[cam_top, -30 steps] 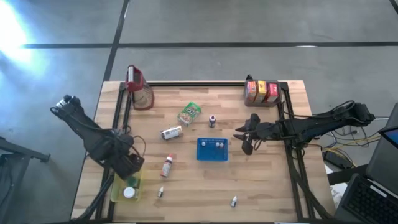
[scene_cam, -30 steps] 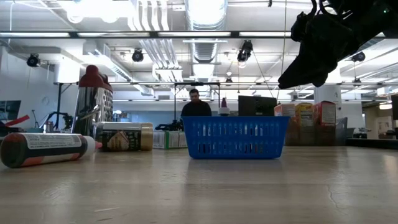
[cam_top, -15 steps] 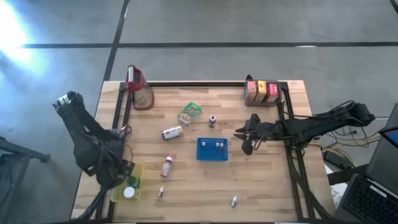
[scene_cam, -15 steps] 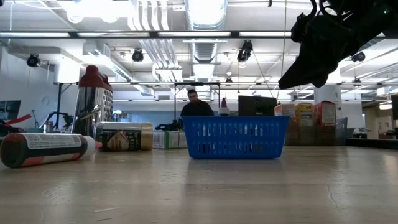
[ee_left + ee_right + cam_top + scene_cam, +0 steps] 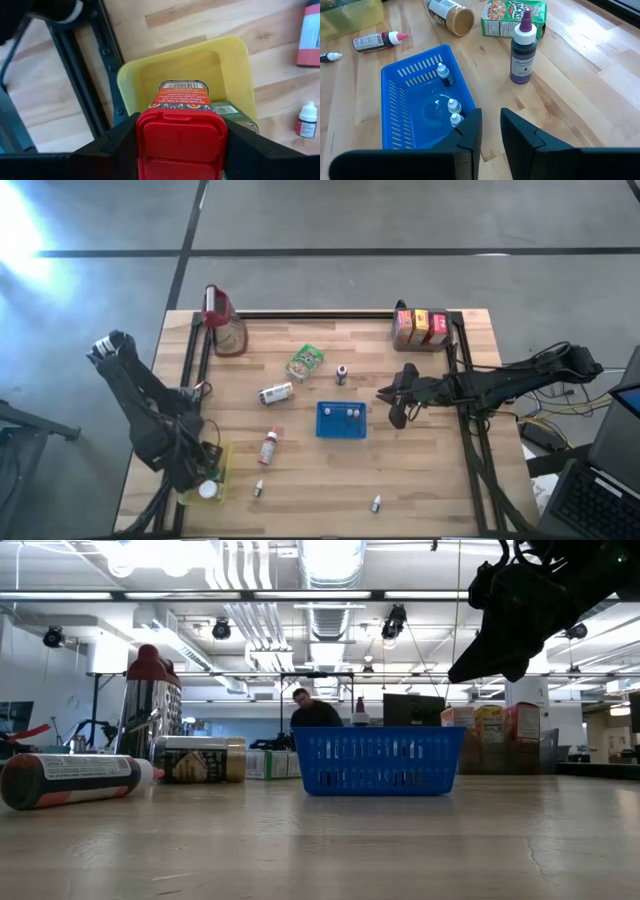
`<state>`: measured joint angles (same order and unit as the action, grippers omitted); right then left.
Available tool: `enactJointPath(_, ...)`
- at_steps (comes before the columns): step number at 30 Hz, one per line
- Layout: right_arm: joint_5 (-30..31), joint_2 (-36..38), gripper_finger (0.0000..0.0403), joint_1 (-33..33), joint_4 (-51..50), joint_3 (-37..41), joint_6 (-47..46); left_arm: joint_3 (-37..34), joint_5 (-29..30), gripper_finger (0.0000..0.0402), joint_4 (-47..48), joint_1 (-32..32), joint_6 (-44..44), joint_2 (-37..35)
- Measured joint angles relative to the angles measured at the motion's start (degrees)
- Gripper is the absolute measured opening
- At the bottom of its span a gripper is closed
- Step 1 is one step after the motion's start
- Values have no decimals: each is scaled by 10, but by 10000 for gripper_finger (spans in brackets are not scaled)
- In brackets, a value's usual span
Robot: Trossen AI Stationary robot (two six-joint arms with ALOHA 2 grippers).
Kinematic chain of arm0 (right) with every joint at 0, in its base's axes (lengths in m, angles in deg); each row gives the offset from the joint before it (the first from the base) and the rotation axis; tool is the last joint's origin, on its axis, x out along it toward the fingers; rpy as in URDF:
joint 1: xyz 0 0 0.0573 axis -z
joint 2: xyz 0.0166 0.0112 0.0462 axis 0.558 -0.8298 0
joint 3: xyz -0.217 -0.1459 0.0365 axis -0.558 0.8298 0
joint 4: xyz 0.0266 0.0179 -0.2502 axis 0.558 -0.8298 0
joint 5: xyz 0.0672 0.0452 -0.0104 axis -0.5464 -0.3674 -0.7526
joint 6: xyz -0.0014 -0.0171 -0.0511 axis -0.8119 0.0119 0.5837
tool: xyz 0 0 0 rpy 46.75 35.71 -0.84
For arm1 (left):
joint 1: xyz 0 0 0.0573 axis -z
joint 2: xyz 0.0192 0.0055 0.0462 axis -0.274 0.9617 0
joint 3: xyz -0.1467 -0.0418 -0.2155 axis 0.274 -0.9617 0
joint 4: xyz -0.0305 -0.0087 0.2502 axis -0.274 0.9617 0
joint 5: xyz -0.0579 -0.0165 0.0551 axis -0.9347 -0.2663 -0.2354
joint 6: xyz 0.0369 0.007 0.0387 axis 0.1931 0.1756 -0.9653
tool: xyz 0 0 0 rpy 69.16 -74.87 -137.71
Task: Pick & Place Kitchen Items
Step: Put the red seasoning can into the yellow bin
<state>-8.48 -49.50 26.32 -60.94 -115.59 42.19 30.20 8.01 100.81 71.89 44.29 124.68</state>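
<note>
Left gripper (image 5: 180,150): I have it pinched on a red-lidded tin (image 5: 181,131), poised over the yellow bin (image 5: 227,62) at the table's near-left corner.
Change: my left arm has swung in from further out over the last second and now hangs above the bin, so I judge the drop is close.
Right gripper (image 5: 490,131): it has narrowed to a slim gap, holding nothing, beside the blue tray (image 5: 402,100).
Outward: violet bottle (image 5: 523,50), green carton (image 5: 510,20) and jar (image 5: 451,16) remain loose.

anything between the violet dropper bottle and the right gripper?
No, just bare wood between the violet bottle and the right gripper in the right wrist view; the blue basket sits off to one side.
</note>
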Motion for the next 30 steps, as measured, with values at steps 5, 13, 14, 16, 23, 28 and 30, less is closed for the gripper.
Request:
enactJointPath(5, 0, 0, 71, 0, 0, 0, 0, -3, -1, 227, -10, 1, 0, 10)
enactJointPath(13, 0, 0, 99, 0, 0, 0, 0, -3, -4, 227, -24, 9, 0, 28)
enactJointPath(14, 0, 0, 102, 0, 0, 0, 0, -4, -5, 227, -27, 11, 0, 31)
enactJointPath(16, 0, 0, 108, 0, 0, 0, 0, -9, -6, 227, -42, 14, 0, 35)
enactJointPath(23, 0, 0, 123, 0, 0, 0, 0, -38, -8, 227, -84, 21, 0, 56)
enactJointPath(28, 0, 0, 132, 0, 0, 0, -10, -68, -9, 227, -127, 23, 0, 58)
enactJointPath(30, 0, 0, 134, 0, 0, 0, -17, -77, -9, 227, -142, 23, -1, 58)
